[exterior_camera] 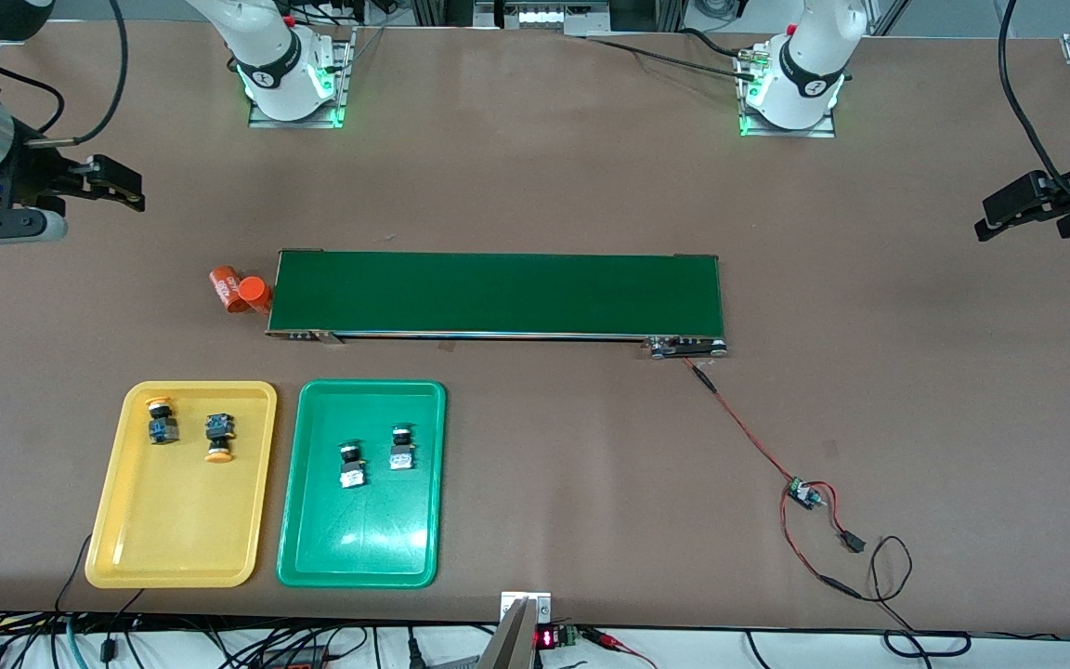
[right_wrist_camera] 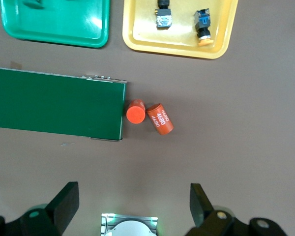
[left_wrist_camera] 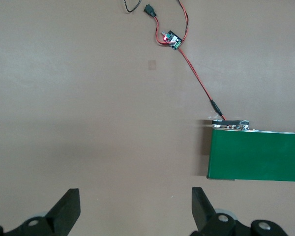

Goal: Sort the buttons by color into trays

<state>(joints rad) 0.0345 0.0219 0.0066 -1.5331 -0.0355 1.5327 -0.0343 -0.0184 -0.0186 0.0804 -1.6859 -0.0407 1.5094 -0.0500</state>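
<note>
yellow buttons (exterior_camera: 189, 430) sit in yellow tray (exterior_camera: 140, 548), green buttons (exterior_camera: 375, 452) in green tray (exterior_camera: 358, 557); left gripper (exterior_camera: 1025, 210) and right gripper (exterior_camera: 110, 183) hover, fingers spread, empty.

you've got bright, even overhead light on the brown table (exterior_camera: 869, 279), shadows soft and short. white glare patches on the green tray (exterior_camera: 363, 544), also visible from the right wrist, fainter sheen on the yellow tray (exterior_camera: 173, 539). green led glow at both arm bases. all views sharp; wrist gripper fingers slightly soft.
</note>
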